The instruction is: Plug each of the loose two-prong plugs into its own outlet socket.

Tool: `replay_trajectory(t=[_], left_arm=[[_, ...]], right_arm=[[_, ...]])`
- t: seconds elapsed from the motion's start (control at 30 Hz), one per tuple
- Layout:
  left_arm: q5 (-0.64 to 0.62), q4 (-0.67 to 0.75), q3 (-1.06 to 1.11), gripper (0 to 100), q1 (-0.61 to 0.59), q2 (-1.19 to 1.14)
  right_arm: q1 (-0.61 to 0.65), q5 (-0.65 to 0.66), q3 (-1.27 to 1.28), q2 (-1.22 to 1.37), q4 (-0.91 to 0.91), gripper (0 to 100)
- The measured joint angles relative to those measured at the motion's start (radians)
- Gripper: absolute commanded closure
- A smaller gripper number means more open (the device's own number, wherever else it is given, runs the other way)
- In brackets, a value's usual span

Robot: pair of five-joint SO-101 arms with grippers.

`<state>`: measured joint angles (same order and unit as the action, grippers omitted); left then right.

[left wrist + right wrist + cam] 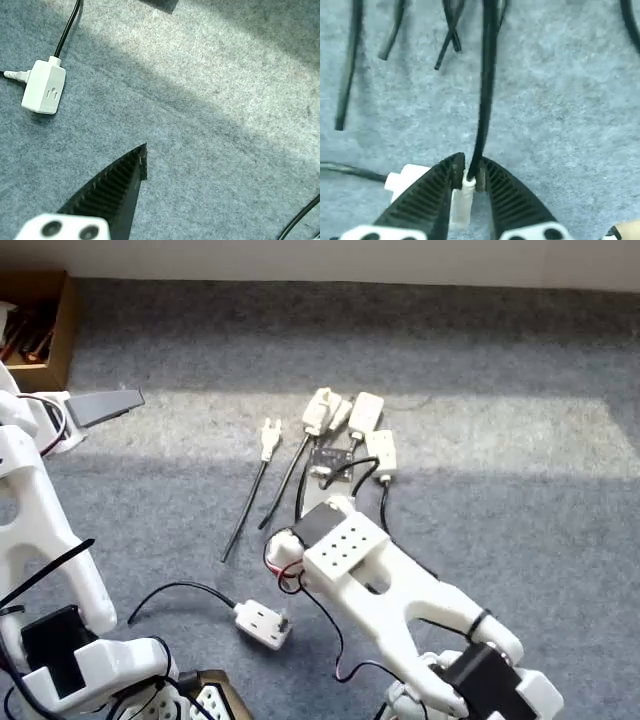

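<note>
Left gripper (118, 403) is hanging over the carpet at the far left, spread: the left wrist view is showing one ribbed dark finger (117, 187) with bare carpet where a partner would close. Cardboard box (40, 330) is sitting behind it, near the pale wall (300, 258). Grey-blue carpet (520, 360) is covering the work surface; a band of sunlight is falling across it from the far left out to the right. Near the front, left of centre, a white socket block (262, 622) is lying flat, its black cord (170, 592) curling off to the left. Further back a loose plug (270, 436), white, is lying alone with its prongs toward the wall. Just right of it a cluster of white pieces (350, 425) is lying in the sunlit strip; cannot tell which are mated. Right arm (390, 585) is stretching in from the lower right. Right gripper (468, 167) is pinching a white plug (461, 200), its black lead (487, 90) running straight ahead, a white block (405, 180) lying just beside it.
</note>
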<state>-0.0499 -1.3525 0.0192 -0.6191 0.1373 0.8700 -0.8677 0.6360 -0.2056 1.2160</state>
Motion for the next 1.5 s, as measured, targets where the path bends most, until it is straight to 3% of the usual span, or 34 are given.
replay_trajectory(t=[0.33,0.47,0.63,0.8,0.87,0.93,1.07,1.3,1.37,1.5], left_arm=[[0.0,0.0,0.0,38,0.0,0.0],[0.002,0.0,0.0,38,0.025,0.0],[0.13,-0.008,-0.077,38,0.158,-0.002],[0.181,-0.176,-0.328,38,0.267,0.061],[0.267,-0.311,-0.411,38,0.345,0.095],[0.376,-0.4,-0.387,38,0.437,0.123],[0.606,-0.42,-0.137,38,0.537,0.127],[1.185,-0.42,0.236,38,0.589,0.209],[1.263,-0.4,0.318,38,0.643,0.253],[1.293,-0.241,0.543,38,0.784,0.299]], right_arm=[[-0.006,0.0,-0.003,0.035,0.015,99.2],[-0.115,0.012,-0.003,-0.063,0.028,99.2],[-0.308,0.207,-0.069,-0.19,0.032,99.2],[-0.471,0.614,-0.097,-0.249,0.006,99.2],[-0.489,0.77,-0.094,-0.272,-0.005,99.2],[-0.494,0.838,-0.06,-0.308,-0.041,99.2],[-0.528,0.873,0.103,-0.416,-0.195,99.3],[-0.557,0.919,0.37,-0.591,-0.371,99.3],[-0.557,0.925,0.371,-0.615,-0.379,99.3],[-0.555,0.925,0.381,-0.628,-0.384,99.3]])
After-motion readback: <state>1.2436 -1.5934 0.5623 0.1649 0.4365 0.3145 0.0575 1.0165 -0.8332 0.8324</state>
